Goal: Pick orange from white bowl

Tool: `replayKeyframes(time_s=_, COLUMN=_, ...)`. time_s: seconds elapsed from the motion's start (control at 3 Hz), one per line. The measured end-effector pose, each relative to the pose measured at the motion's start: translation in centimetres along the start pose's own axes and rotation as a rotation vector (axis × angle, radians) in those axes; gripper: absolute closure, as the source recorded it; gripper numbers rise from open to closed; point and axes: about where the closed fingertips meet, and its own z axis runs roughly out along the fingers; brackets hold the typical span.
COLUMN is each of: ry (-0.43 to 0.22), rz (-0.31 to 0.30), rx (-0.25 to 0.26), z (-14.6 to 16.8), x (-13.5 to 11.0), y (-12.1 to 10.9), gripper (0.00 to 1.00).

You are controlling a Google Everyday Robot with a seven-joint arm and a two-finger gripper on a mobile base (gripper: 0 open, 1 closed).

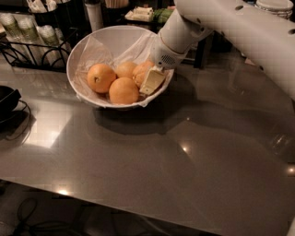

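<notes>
The white bowl (pixel 87 46), lined with crinkled white paper, stands at the back left of the grey table and holds several oranges. The front orange (pixel 123 91) is smooth and looks the largest. The left orange (pixel 100 77) shows a dark stem dimple. Another orange (pixel 125 69) lies at the back. My gripper (pixel 151 81) reaches down into the bowl's right side from the white arm (pixel 230 27). It rests against the rightmost orange (pixel 141 72), which it partly hides, and sits just right of the front orange.
A black wire rack (pixel 32 50) with cups stands left of the bowl. A dark object with a cable (pixel 7 99) lies at the table's left edge. Containers (pixel 138 14) stand behind the bowl. The table's front edge (pixel 138 207) runs across the bottom.
</notes>
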Motion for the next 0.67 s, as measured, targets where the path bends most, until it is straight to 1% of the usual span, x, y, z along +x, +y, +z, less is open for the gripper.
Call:
replayKeyframes(time_s=0.33, ry=-0.054, rz=-0.038, rx=0.031, z=-2.6, x=-2.1, y=0.8, gripper=1.00)
replayKeyframes(time_s=0.67, ry=-0.114, rz=-0.103, rx=0.062, z=-5.8, x=-5.2, y=2.3, gripper=1.00)
